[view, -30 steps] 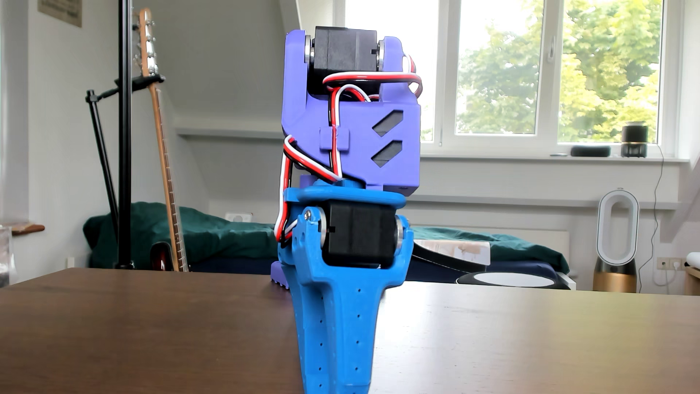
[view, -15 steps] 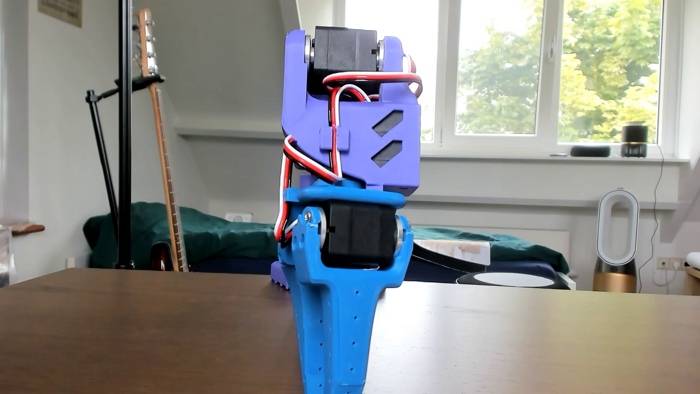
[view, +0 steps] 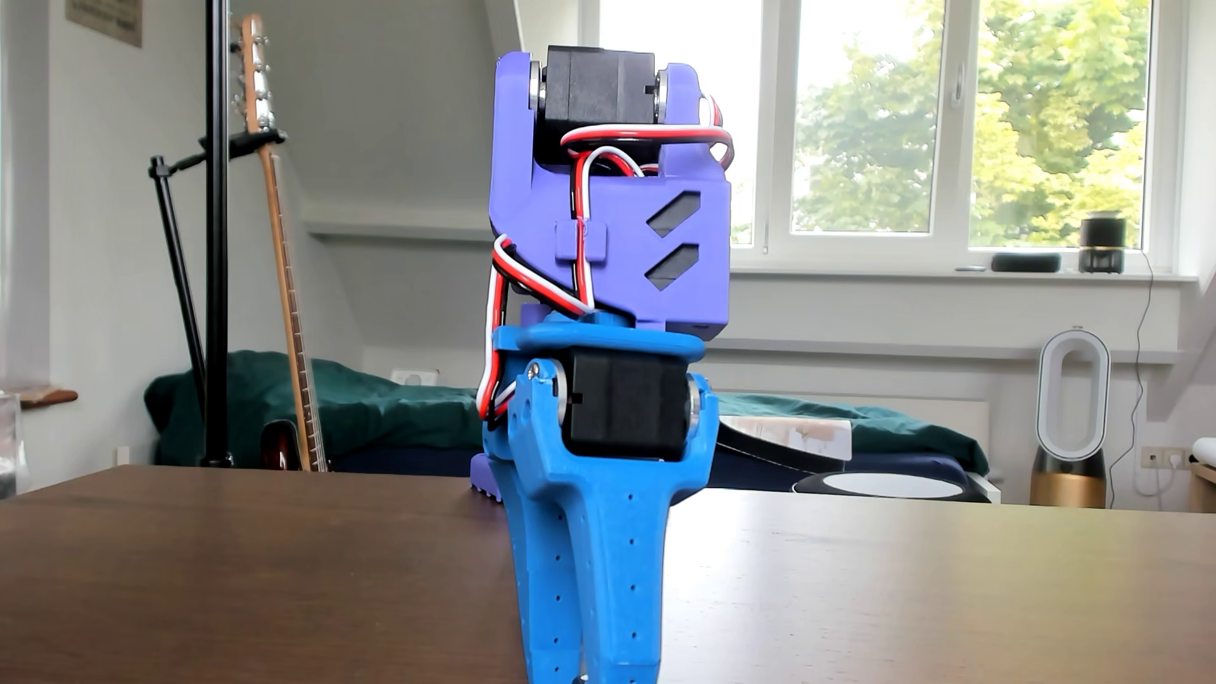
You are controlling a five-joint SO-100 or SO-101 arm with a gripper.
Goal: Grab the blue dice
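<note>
Item: blue hand (view: 589, 671), pointing down over my brown table (view: 263, 565), fingers nearly together (tips cut off; grip state indeterminable). Dice: not visible to me.

This is a room in a home, a bedroom. A bed (view: 368, 408) with a dark green cover sits at 9 o'clock behind the brown table (view: 263, 565). A guitar (view: 283, 263) leans beside a black stand (view: 216, 230) at 10 o'clock. Big windows (view: 954, 118) at 2 o'clock show green trees. A white fan (view: 1071, 421) stands on the floor at 3 o'clock.
</note>
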